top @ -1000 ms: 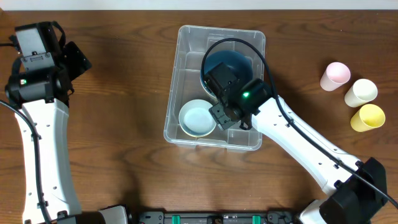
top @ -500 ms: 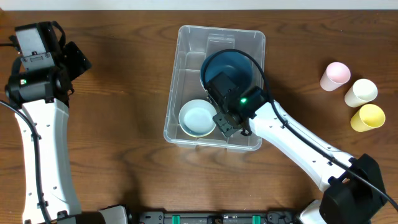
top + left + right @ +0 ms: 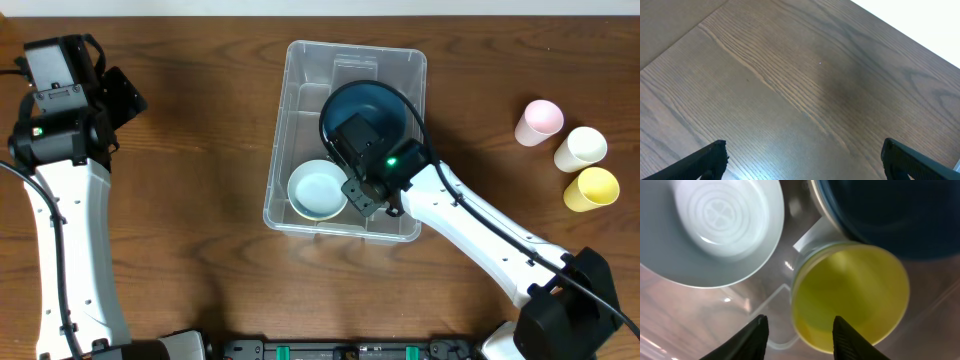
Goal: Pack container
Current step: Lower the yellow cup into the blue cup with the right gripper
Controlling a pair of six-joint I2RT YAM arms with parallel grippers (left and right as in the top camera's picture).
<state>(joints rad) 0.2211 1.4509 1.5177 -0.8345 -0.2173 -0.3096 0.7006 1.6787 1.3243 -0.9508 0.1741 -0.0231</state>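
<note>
Right jaws parted, gripping nothing, just above a yellow-green cup in the container with white bowl and blue bowl; three cups far off on the table unpacked; left jaws wide, empty.

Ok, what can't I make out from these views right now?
Yellow cup inside the container: overhead, the right arm covers it; only the right wrist view shows it.
Right gripper: fingers cut off by the wrist view's bottom edge; contact with the cup unclear.
Blue bowl: partly under the arm overhead, cut by the wrist view's top edge.
</note>
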